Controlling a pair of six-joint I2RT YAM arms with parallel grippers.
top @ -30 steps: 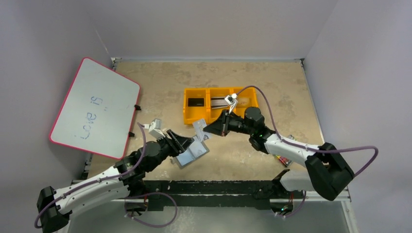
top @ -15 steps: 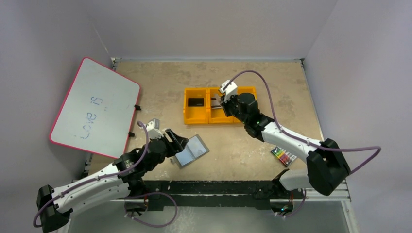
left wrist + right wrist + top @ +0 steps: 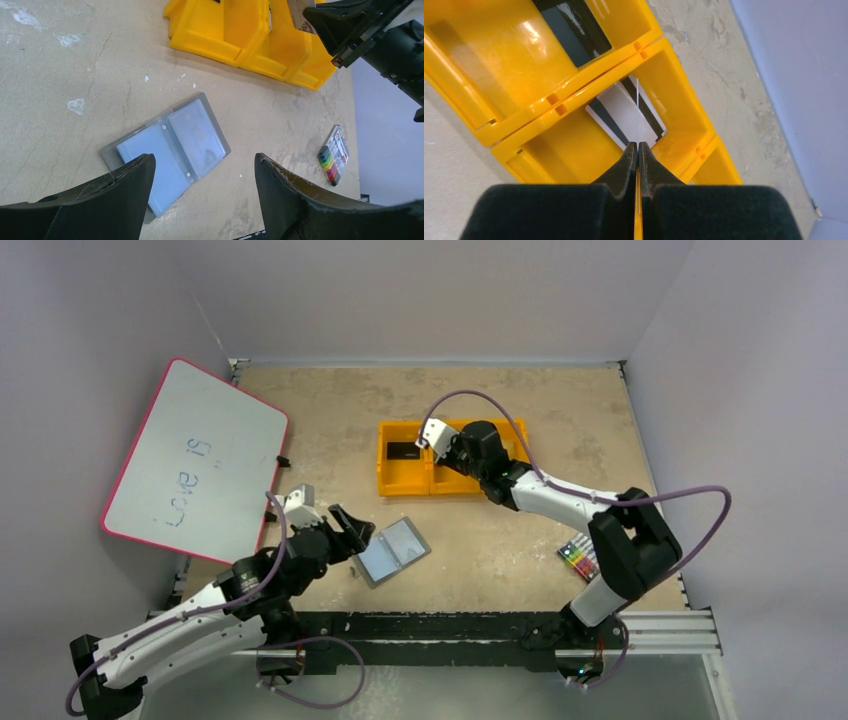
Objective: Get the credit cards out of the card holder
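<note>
We see the card holder (image 3: 393,551) open flat, pale blue inside, lying eight-to-two o'clock, left gripper (image 3: 204,160) apart, right gripper (image 3: 638,147) pinching a card (image 3: 637,110)

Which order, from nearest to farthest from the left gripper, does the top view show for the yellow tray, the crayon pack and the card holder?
Seen from the left gripper:
1. card holder, lying open on the table just beside it.
2. yellow tray, farther back, mid-table.
3. crayon pack, far on the right side.
</note>
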